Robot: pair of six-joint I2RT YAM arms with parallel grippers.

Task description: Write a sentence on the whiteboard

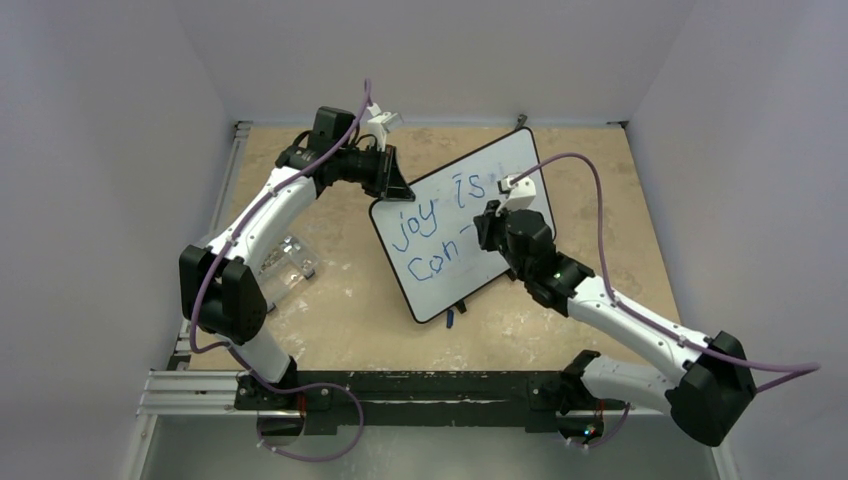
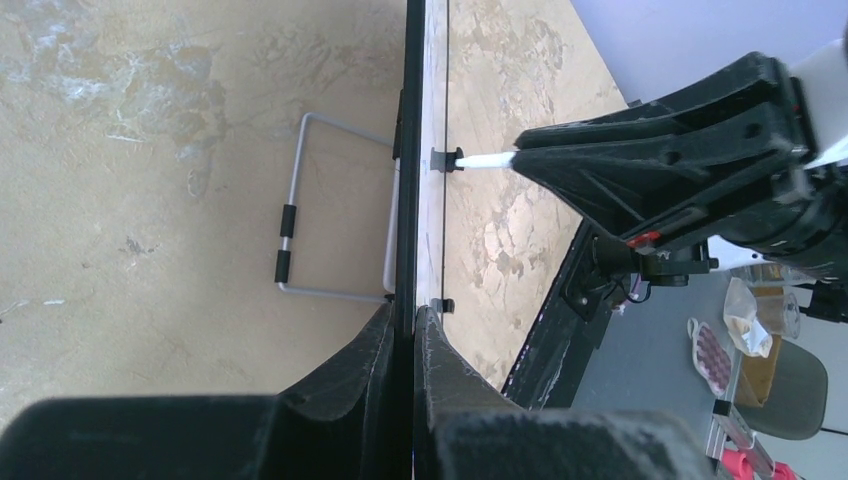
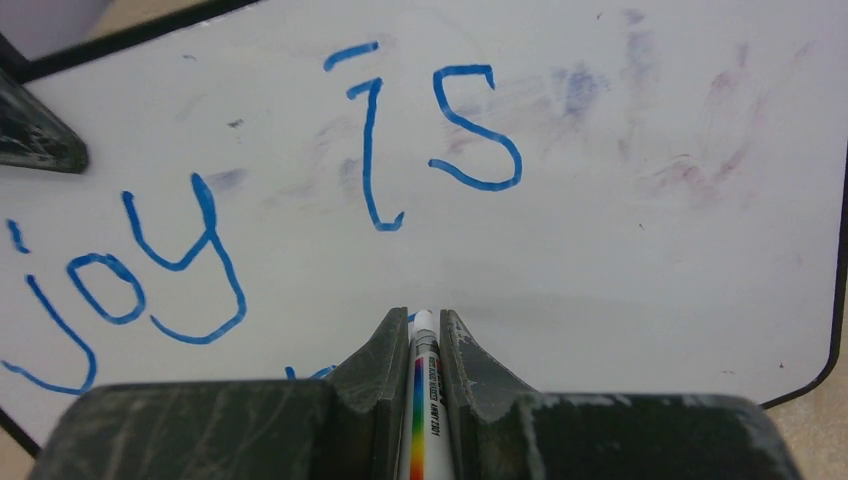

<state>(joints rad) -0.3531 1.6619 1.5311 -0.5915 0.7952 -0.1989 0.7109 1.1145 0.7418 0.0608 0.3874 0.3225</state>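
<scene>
Right, the whiteboard [image 1: 452, 288] sits mid-worktop [image 1: 340, 310], turned diagonal to the arms, with a grey wire stand [image 2: 289, 232] behind it.

Grip one: left jaws closed on the board's edge near its far-left corner. From the left wrist the board shows edge-on, its black frame pinched between both fingers and running straight away from the camera.

Grip two: right jaws closed on a marker [image 3: 421, 405], white barrel with a rainbow stripe, held in line with the fingers and pointing at the board face. The tip is roughly mid-board, just below the "is" and right of the second line. In the left wrist view the marker's white end [image 2: 490, 160] points at the glossy face square-on, with the right jaws just off the surface.

The sentence [image 1: 440, 228], in blue, reads "joy is" on line one and "con" plus a short dash-like stroke on line two. From the right wrist only "joy is" and a scrap of blue beside the left finger show; the jaws hide the rest of line two.

Faint purple smudges [image 3: 690, 165] mark the right part of the board. A clear plastic item [image 1: 288, 262] lies on the worktop by the left arm, well apart from the board.
</scene>
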